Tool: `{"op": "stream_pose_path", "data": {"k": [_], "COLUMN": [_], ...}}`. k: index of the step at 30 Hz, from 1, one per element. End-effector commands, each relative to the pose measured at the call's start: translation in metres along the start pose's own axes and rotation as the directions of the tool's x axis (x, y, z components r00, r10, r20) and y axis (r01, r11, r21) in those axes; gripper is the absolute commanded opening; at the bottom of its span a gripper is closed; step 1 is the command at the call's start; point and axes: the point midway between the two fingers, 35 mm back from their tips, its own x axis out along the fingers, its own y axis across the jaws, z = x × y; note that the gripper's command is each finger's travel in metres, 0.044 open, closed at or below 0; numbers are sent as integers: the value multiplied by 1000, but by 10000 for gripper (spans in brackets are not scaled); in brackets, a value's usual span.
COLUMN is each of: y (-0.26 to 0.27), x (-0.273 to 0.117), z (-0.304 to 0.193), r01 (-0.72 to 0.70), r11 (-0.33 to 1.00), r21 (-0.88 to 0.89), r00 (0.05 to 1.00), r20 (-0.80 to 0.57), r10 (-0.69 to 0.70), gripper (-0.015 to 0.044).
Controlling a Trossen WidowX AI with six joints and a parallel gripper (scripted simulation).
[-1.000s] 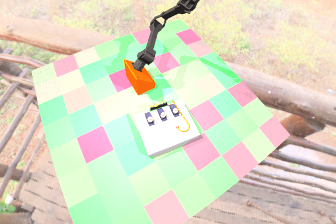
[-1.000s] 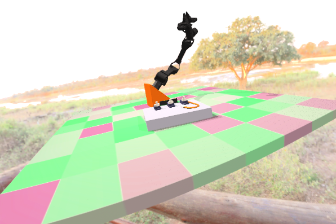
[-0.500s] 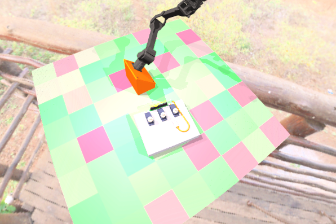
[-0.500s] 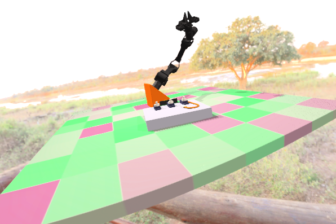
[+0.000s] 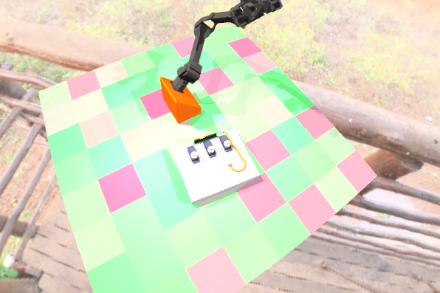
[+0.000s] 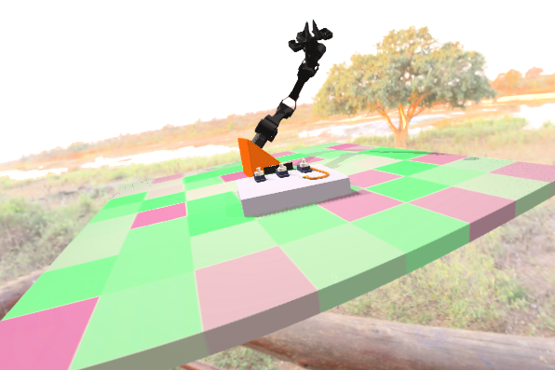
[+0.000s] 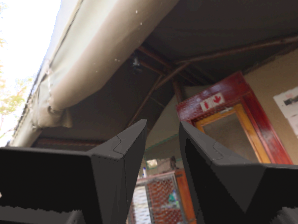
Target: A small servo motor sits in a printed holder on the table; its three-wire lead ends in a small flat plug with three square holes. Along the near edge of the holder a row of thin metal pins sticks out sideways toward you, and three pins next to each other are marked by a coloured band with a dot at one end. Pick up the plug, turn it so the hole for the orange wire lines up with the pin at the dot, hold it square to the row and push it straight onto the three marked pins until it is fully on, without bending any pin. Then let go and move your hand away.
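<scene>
A white block lies on the table with three dark servo-like parts on top, each with a pale round piece; one is at the left. A yellow-orange lead runs in a hook shape along the right part of the block. Its end is near the block's middle; the plug is too small to make out. A black strip lies behind the servos; pins, coloured band and dot cannot be told. My gripper is partly open, empty, high above the table and pointing upward, far from the lead.
An orange wedge carries the arm's base behind the white block. The table has green, pink and cream squares. The wrist view shows my gripper fingers, with a roof, a red door frame and wire mesh in the background.
</scene>
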Motion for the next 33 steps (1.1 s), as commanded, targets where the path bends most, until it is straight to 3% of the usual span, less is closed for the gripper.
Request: {"op": "stream_pose_path", "data": {"k": [1, 33], "y": [-5, -52], "x": [4, 16], "z": [-13, -114], "r01": [-6, -195], "r11": [998, 848], "r21": [-60, -492], "r00": [999, 942], "r20": [-38, -336], "r10": [3, 22], "gripper": [115, 115]}}
